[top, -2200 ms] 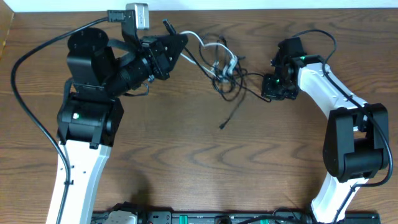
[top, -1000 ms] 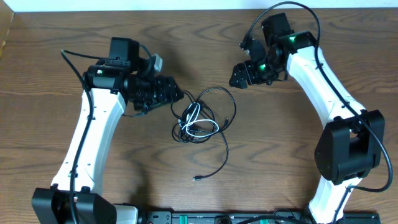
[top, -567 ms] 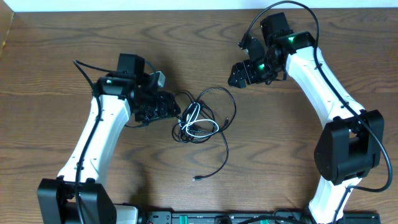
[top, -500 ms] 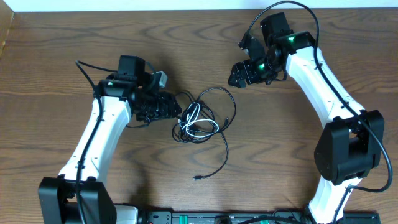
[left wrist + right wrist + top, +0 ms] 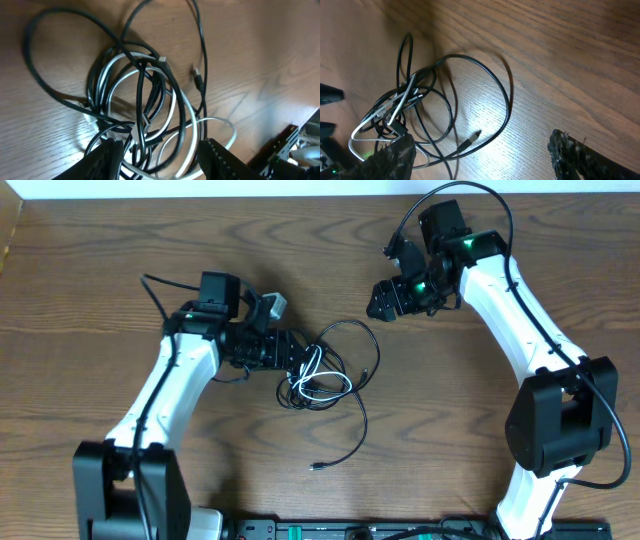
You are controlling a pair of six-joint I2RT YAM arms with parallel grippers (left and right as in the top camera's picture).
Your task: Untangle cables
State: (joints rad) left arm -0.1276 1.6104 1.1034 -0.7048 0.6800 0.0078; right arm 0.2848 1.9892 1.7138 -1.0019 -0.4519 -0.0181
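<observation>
spotter: status pls, left side?

op: left claw (image 5: 303, 356) is still above the near edge of the cables (image 5: 322, 376), jaws apart but not yet around the knot. in its wrist view the cords run between the two fingers (image 5: 111, 159) with slack either side. so nothing's pinched yet, afaict.

spotter: why go in there and not at a free end?

op: my read is that the knot is where the white cord (image 5: 316, 361) and the black ones cross. it sits below the tips, so that's the spot to anchor. the loose plug end (image 5: 314, 468) trails off well away from that claw and to one side of it. pulling on it would prob just drag the whole bundle across the table (image 5: 450, 440).

spotter: and the right one?

op: right claw (image 5: 381, 304) is wide open, holding nothing, hanging well clear of the pile. i think it's parked there on purpose, since its cam looks down on everything. big black loop (image 5: 508, 107) is the part nearest its tips, with a small plug tip (image 5: 470, 140) lying inside that loop.

spotter: so right takes the loop?

op: that's my guess. left anchors the middle, right draws the loop out and away. the risk is left catching several strands at once, bc they're stacked tight below the jaws. can't tell from here which strand is on top.
</observation>
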